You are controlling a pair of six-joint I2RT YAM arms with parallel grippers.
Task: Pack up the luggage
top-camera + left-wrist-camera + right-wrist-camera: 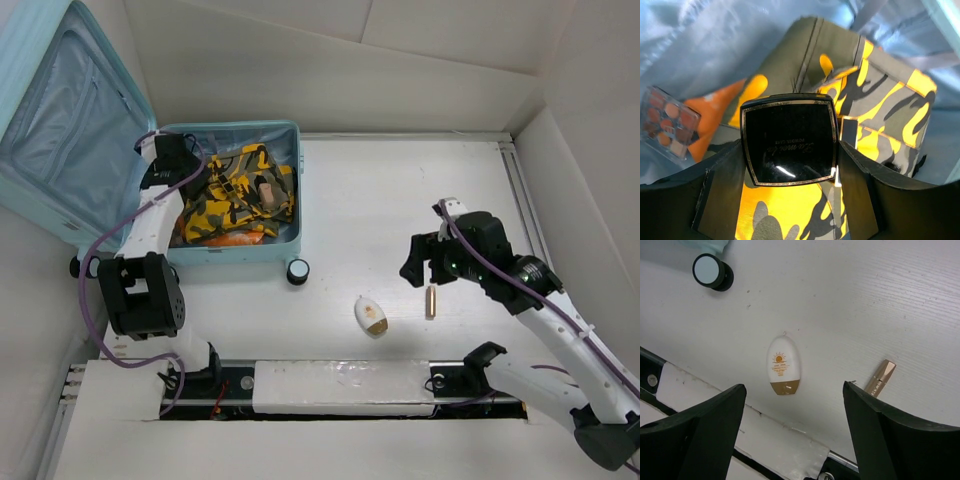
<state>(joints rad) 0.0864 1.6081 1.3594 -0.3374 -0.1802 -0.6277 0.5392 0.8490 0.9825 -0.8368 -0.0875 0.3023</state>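
Open light-blue hard-shell luggage [240, 250] at the table's [400, 190] far-left corner, lid cropped. Left gripper [790, 195] opens around a black square compact [789, 139] over yellow-grey camouflage clothing [890, 100]. Right gripper [418, 265] has its fingers spread, holding nothing.

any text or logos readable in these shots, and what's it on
"POWDER CAKE", as far as it can be made out: small gold capitals, seen upside down, on the black compact.
Gold script brand line beside it: not legible.
White sunscreen bottle: orange sun logo with print below, too small to read.
Gold lipstick: small lettering on its side, not legible.
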